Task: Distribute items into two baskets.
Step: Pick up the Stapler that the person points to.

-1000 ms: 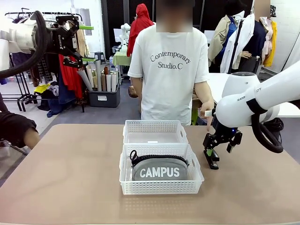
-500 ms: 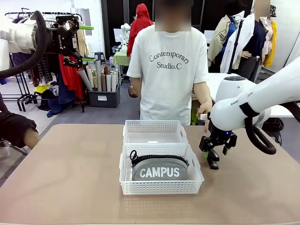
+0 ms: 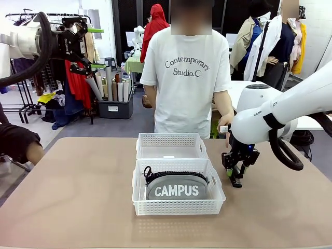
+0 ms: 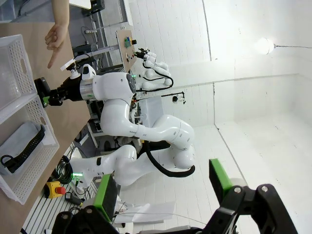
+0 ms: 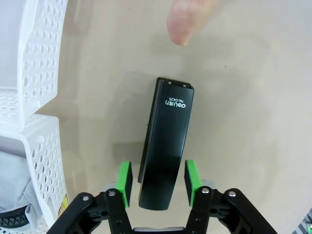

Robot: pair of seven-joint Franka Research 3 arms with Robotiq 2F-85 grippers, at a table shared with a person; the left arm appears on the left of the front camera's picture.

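On the worktop (image 3: 78, 181), front view: the soft grey pouch (image 3: 176, 189) lies in the near lattice basket (image 3: 179, 208), so the empty far basket (image 3: 171, 139) is probably for the stapler (image 3: 236, 181) beside them. Left wrist view: left fingers (image 4: 106, 192) wide apart, holding nothing. Right wrist view: right fingers (image 5: 126, 183) straddle the smooth, hard black stapler with narrow gaps, not clamped

Bright, even light, soft shadows; wrist views warp (perhaps blur) at edges.
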